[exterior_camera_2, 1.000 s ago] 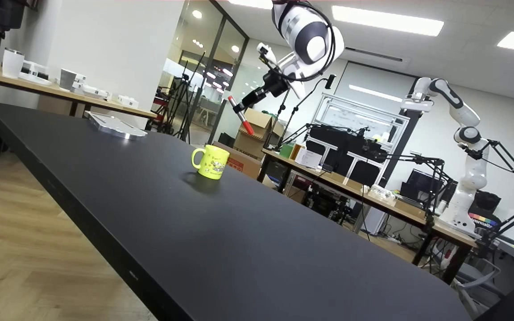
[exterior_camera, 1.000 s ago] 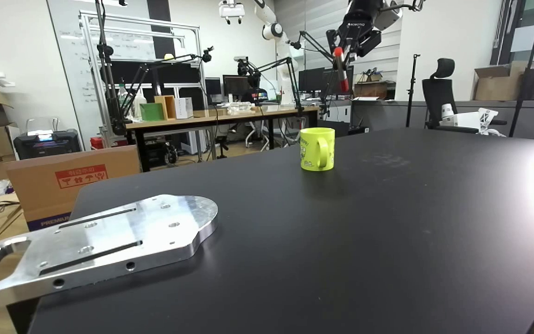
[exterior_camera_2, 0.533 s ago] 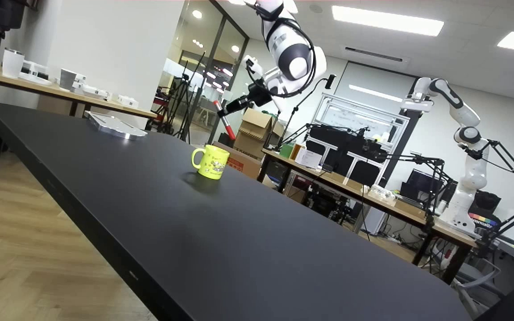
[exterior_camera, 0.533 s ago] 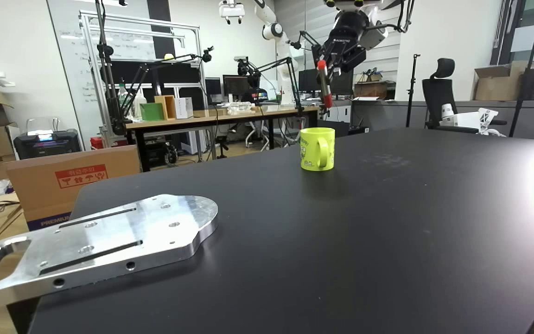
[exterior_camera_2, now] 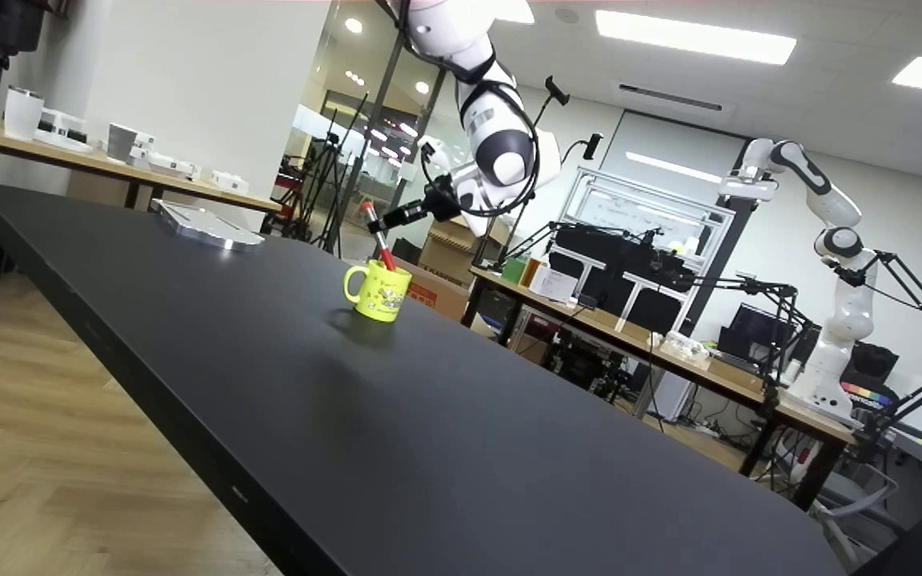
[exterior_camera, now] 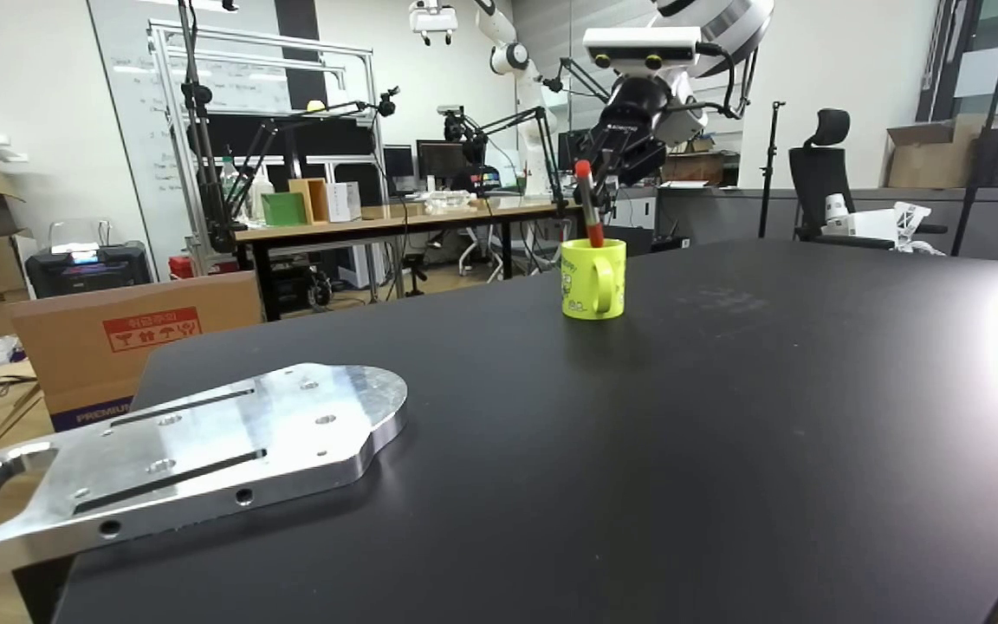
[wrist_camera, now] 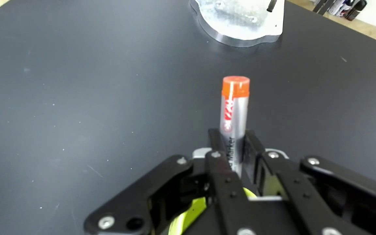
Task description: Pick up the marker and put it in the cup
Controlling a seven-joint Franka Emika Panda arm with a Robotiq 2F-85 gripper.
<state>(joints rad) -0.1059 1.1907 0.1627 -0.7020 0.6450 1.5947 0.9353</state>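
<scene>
The marker (exterior_camera: 588, 204), with red ends and a silver-grey barrel, stands slightly tilted in both exterior views. My gripper (exterior_camera_2: 378, 225) is shut on its barrel. The marker's lower red end is at the mouth of the yellow-green cup (exterior_camera: 584, 286) and appears to reach just inside the rim. The cup (exterior_camera_2: 383, 293) stands upright on the black table, its handle to one side. In the wrist view the marker (wrist_camera: 234, 112) stands between the fingertips (wrist_camera: 233, 138), its orange-red top up and its lower end hidden. Parts of the cup (wrist_camera: 193, 212) show behind the gripper.
A silver metal plate (exterior_camera: 248, 425) lies on the black table (exterior_camera: 638, 485); it also shows in the wrist view (wrist_camera: 240, 23). A cardboard box (exterior_camera: 144, 338) stands beyond the table's edge. A second bench (exterior_camera: 412, 217) with objects is behind.
My gripper has moved down and across with the marker held in it, from above and beside the cup to over its mouth. The cup has not moved.
</scene>
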